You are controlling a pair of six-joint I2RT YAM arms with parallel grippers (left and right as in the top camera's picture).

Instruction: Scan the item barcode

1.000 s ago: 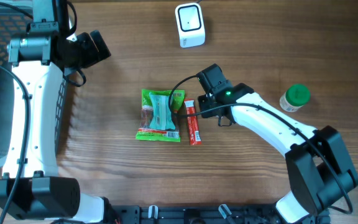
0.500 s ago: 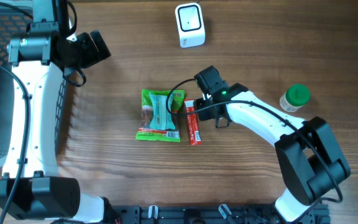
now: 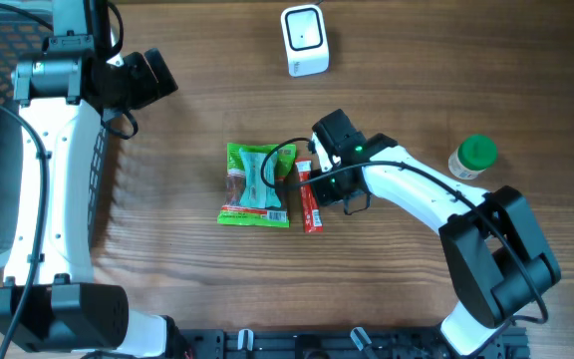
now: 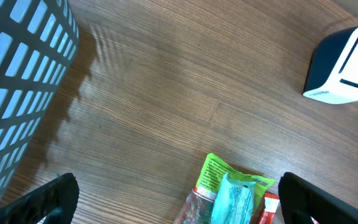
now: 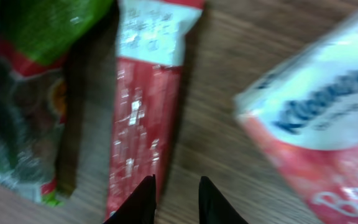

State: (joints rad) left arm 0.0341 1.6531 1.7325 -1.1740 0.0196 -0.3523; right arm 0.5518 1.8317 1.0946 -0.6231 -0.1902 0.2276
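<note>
**Item: red stick packet**. It lies flat on the table directly under the right gripper, with its lower end just ahead of the fingertips. Not lifted.

**Right gripper.** Over the last second I have watched it slide in over the stick and come down, and its jaws have begun to part. They now stand narrowly apart with nothing between them. I read this as the start of a grasp; scanning has not begun.

**Beside the gripper.** The green snack pack is on its left, touching the stick. A blurred red-and-white packet is on its right.

**Barcode scanner**. Well beyond the gripper, so the stick must be carried to it.

**Left gripper**. Jaws wide, empty, unmoved, far from the stick.
</note>
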